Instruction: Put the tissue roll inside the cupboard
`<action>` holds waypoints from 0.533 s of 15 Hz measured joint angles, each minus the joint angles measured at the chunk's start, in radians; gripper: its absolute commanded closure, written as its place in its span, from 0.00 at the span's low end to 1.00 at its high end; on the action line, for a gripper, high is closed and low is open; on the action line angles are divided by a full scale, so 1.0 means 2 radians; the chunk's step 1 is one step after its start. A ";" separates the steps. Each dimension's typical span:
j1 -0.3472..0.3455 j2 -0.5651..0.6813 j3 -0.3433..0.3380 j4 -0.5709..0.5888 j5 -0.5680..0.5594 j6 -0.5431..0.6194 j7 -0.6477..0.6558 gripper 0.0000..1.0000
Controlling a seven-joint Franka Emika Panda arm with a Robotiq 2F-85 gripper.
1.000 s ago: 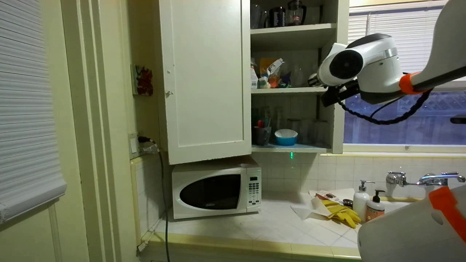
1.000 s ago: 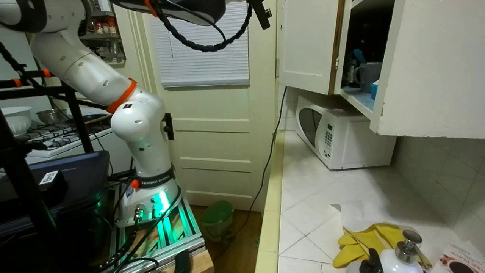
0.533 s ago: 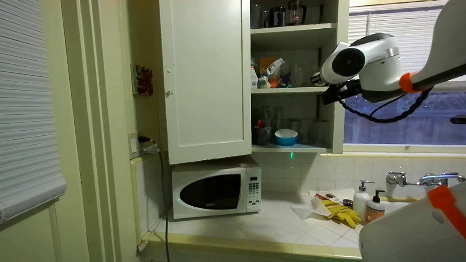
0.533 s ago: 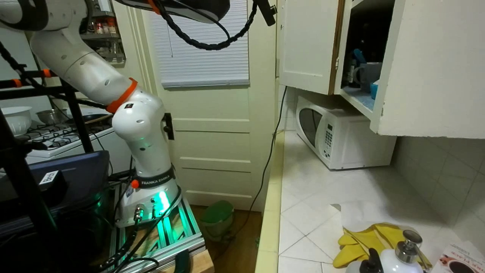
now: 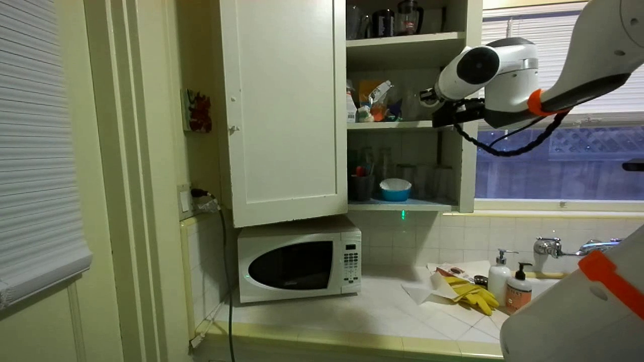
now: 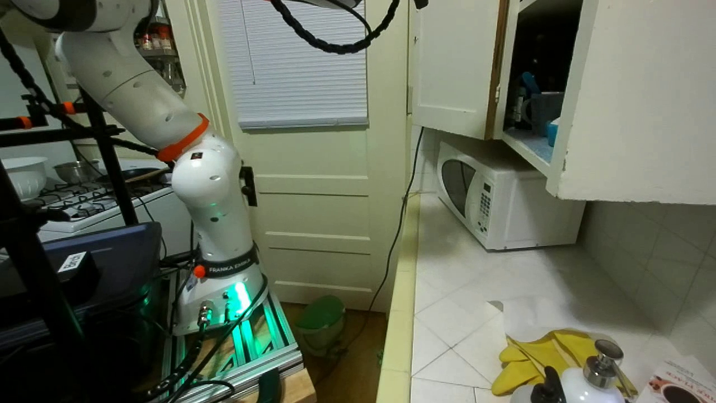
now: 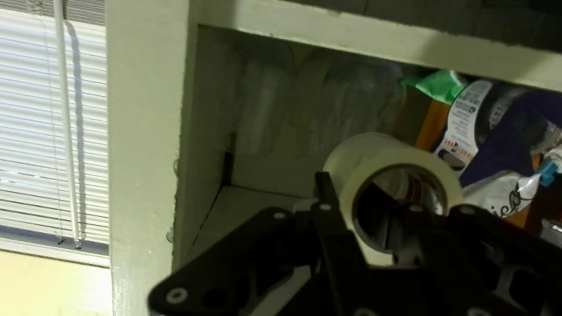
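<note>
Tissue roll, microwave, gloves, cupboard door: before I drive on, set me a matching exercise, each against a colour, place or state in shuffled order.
Things:
1 tissue roll
2 microwave
3 gloves
4 cupboard door

Descriptions:
A yellow
B swung open
C boxy, white, standing on the counter
D held by the pincer

Right pairs: 1-D, 2-C, 3-A, 4-B.

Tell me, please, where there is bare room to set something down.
The countertop is bare between the microwave and the white sheet by the yellow gloves. It is crowded around the gloves and pump bottles; packets crowd part of the cupboard.
</note>
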 measured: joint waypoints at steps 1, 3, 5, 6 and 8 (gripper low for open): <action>0.000 0.005 0.001 0.009 0.007 -0.001 -0.003 0.83; 0.000 0.009 0.001 0.019 0.010 -0.001 -0.004 0.96; 0.000 0.009 0.001 0.019 0.011 -0.001 -0.004 0.96; 0.000 0.011 0.000 0.018 0.011 -0.001 -0.004 0.96; -0.001 0.019 -0.002 0.018 0.011 -0.003 -0.004 0.96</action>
